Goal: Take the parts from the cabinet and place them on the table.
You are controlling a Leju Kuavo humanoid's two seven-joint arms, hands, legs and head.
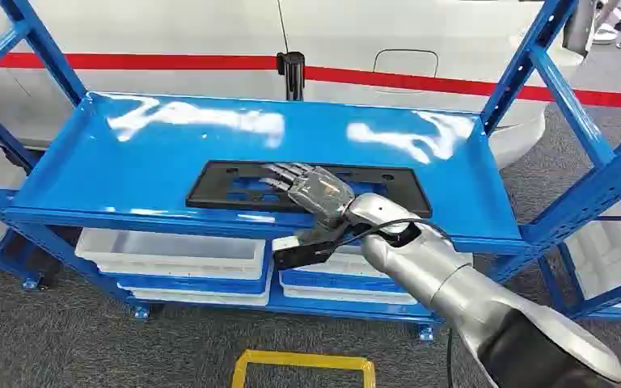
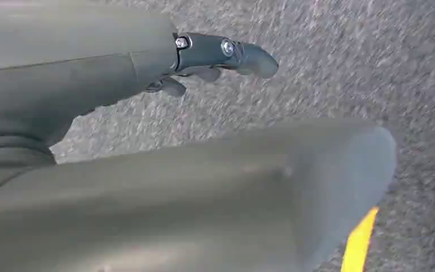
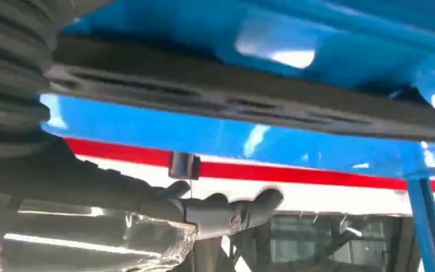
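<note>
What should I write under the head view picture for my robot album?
The robot's silver right hand reaches over a flat black plastic panel lying on a shiny blue metal shelf, white bins stored underneath.

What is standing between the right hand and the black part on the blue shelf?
Nothing visible. The right hand already lies over the near middle of the flat black part on the blue shelf, with its fingers stretched across the part. No other object sits on that shelf around the part.

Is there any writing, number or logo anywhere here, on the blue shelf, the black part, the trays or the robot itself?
None can be read.
Blue shelf: bare paint and glare, no lettering.
Black part: no visible marking.
White trays: plain.
Right hand and silver arm: no label readable.
</note>
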